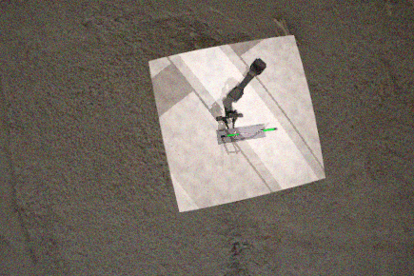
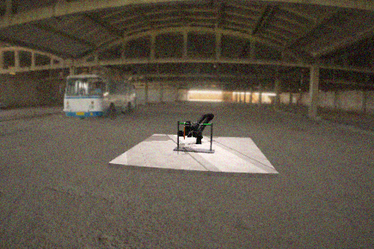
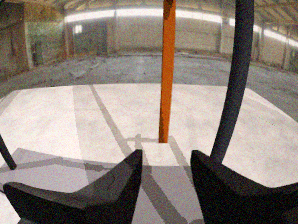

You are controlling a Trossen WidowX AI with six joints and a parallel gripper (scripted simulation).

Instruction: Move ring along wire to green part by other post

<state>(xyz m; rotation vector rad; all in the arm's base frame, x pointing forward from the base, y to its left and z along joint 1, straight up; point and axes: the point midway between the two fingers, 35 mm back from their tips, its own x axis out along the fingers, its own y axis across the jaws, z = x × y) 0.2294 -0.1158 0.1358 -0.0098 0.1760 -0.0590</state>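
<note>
The orange handle (image 2: pixel 184 132) (image 3: pixel 167 75) hangs upright near the left post (image 2: pixel 178 139) (image 3: pixel 240 60) in the exterior view; that post stands right of the handle in the wrist view. The ring itself is too small or out of view to make out. Green wire parts (image 1: pixel 232 135) (image 1: pixel 269 129) (image 2: pixel 207 124) lie beside both posts. The other post (image 2: pixel 211 138) stands at the right in the exterior view. My gripper (image 1: pixel 230 128) (image 3: pixel 166 156) is partly open and empty. In the wrist view the handle is ahead of the gap between the fingertips, its lower end just above them.
The thin wire runs between the posts above a grey base (image 1: pixel 247 128) (image 2: pixel 198 150). The arm (image 1: pixel 243 86) reaches in from behind the wire, seen from the exterior view. Shadows of the arm and frame fall across the pale mat (image 1: pixel 190 143) (image 2: pixel 137 156).
</note>
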